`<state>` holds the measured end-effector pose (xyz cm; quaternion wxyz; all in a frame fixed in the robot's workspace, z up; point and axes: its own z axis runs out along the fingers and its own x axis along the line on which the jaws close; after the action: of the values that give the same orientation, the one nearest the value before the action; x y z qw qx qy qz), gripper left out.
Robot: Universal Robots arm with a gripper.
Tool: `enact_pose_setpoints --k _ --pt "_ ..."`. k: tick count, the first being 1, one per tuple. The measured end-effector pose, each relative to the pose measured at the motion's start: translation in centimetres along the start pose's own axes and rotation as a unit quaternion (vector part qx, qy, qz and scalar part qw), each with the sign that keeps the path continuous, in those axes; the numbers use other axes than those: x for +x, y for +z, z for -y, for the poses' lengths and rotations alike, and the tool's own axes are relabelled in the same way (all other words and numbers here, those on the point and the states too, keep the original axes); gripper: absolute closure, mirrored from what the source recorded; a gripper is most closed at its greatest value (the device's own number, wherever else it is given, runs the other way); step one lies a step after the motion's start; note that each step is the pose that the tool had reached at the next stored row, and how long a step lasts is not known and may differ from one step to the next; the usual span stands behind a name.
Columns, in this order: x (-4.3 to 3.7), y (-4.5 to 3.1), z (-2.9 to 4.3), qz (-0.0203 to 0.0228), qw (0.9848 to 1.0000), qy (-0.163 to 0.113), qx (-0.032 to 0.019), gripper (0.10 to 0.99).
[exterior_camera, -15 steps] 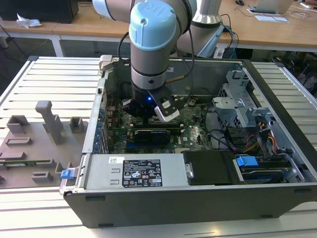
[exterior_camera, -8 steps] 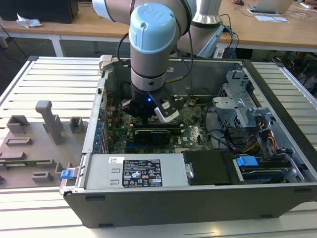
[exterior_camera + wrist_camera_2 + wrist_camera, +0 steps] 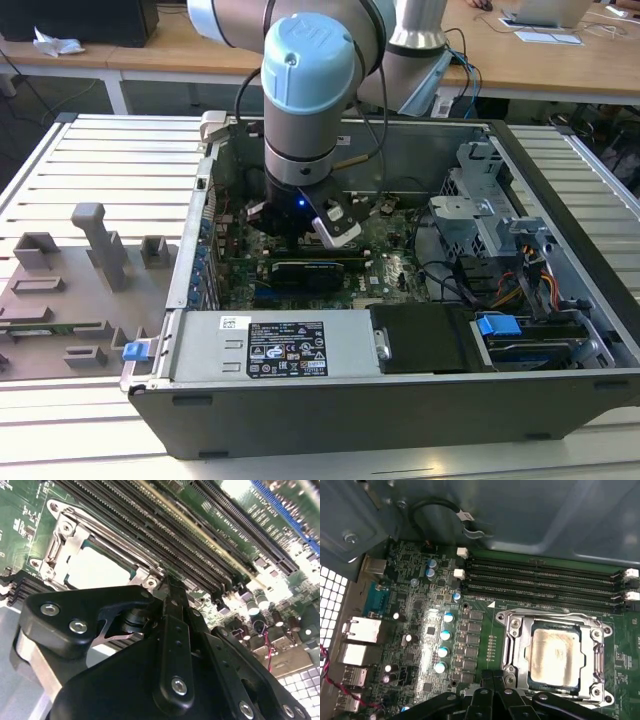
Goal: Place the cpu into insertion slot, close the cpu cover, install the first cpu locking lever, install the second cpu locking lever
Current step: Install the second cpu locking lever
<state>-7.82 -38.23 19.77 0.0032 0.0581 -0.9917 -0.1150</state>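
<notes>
The cpu (image 3: 555, 652) lies flat in the insertion slot (image 3: 555, 625) on the green motherboard (image 3: 420, 630), silver top up. Over it sits the cpu cover (image 3: 517, 645), a silvery frame lying down flat around the chip. A thin metal lever (image 3: 545, 612) runs along the socket's side nearest the memory slots. In both wrist views my gripper (image 3: 495, 676) is shut, its black fingers (image 3: 169, 595) pressed together with nothing between them, tips just beside a corner of the socket. The second wrist view has the cpu (image 3: 95, 570) just beyond the fingertips. In the exterior view the gripper (image 3: 295, 235) reaches down into the open computer case.
Long memory slots (image 3: 545, 580) run beside the socket. A black cable (image 3: 465, 517) loops along the case wall. In the case are a black card (image 3: 305, 270), the power supply (image 3: 270, 345) and a drive cage (image 3: 480, 200). Grey fixtures (image 3: 100, 240) stand at the exterior view's left.
</notes>
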Motion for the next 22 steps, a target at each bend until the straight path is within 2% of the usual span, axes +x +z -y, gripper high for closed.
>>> enact_pose_setpoints --k 5,8,9,10,16,17,19,21,22 --pt "0.08 -0.25 0.27 0.0009 1.0 -0.001 -0.0002 0.98" --pt "-0.09 -1.03 -0.13 0.001 1.0 -0.001 -0.0003 0.98" --pt "-0.53 -0.99 -0.4 0.001 1.0 -0.001 -0.0003 0.98" --pt "-1.38 -0.91 -0.72 0.0006 1.0 -0.001 -0.0003 0.98" --pt "-4.13 -0.78 -1.1 -0.0033 1.0 0.0 -0.0001 0.98" --pt "-4.65 -0.75 -1.22 -0.0043 1.0 0.0 0.0022 0.98" --pt "-5.1 -0.68 -1.51 -0.0057 0.9999 0.0 0.0131 0.98" --pt "-5.3 -0.69 -2.06 -0.0095 0.9989 0.001 0.0464 0.98" --pt "-5.33 -0.67 -2.27 -0.0108 0.9983 0.001 0.0578 0.98"
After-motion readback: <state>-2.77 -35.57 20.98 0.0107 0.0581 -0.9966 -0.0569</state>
